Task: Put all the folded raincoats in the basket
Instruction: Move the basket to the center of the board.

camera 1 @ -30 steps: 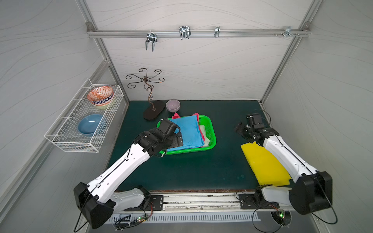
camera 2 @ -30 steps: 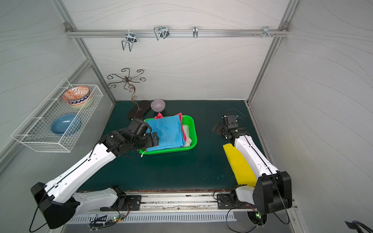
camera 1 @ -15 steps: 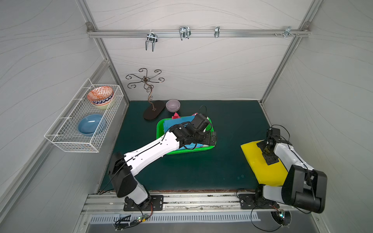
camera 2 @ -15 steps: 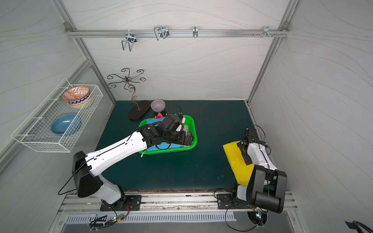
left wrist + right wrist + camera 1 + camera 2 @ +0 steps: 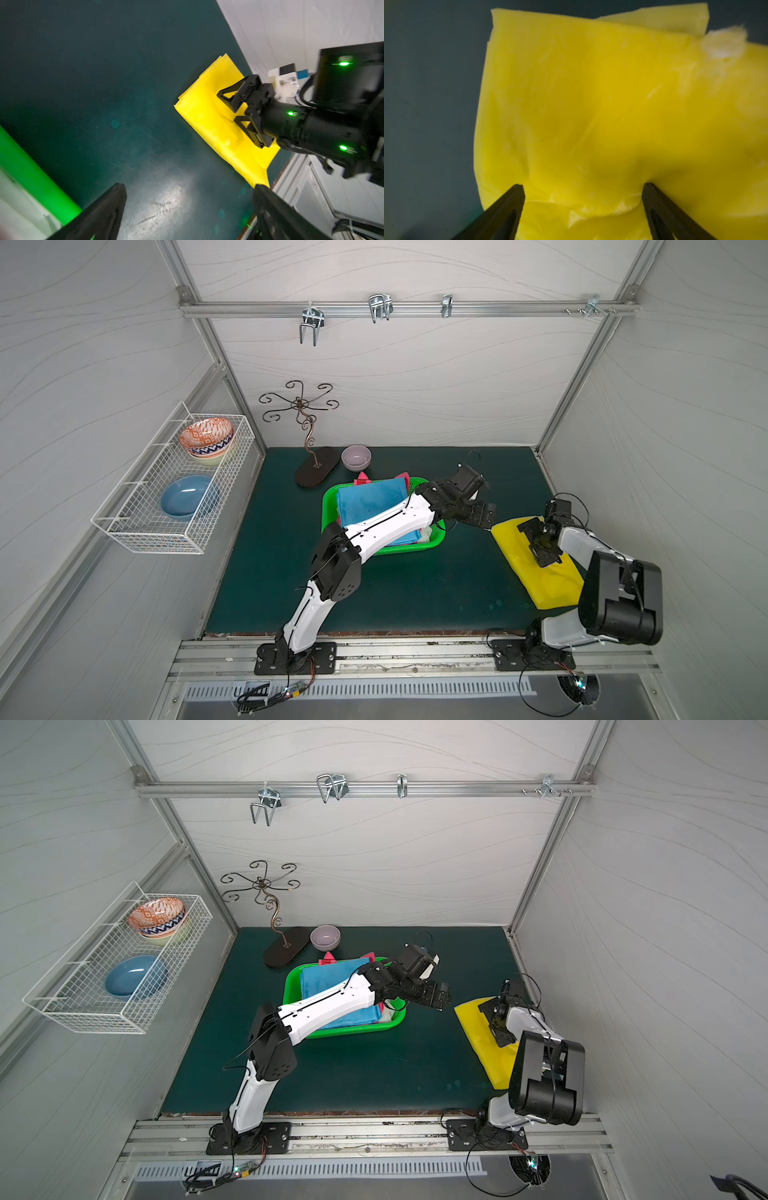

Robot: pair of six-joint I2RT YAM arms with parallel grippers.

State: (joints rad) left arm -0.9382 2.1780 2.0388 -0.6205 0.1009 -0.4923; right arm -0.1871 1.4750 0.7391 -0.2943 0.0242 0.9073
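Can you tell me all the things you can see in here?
raincoat: 1, yellow, folded on the mat's right side
basket: 1, green, mid-mat
cloths: at least 2, blue over pink, in the basket
small bowl: 1, purple, behind the basket
curly stand: 1, dark metal, beside the small bowl
rack: 1, white wire, left wall
patterned bowl: 1, orange and blue, in the rack
blue bowl: 1, in the rack
hooks: 4, silver, top rail
mat: 1, dark green, tabletop
left gripper: 1, black, open, between basket and raincoat
right gripper: 1, black, open, tips on the raincoat
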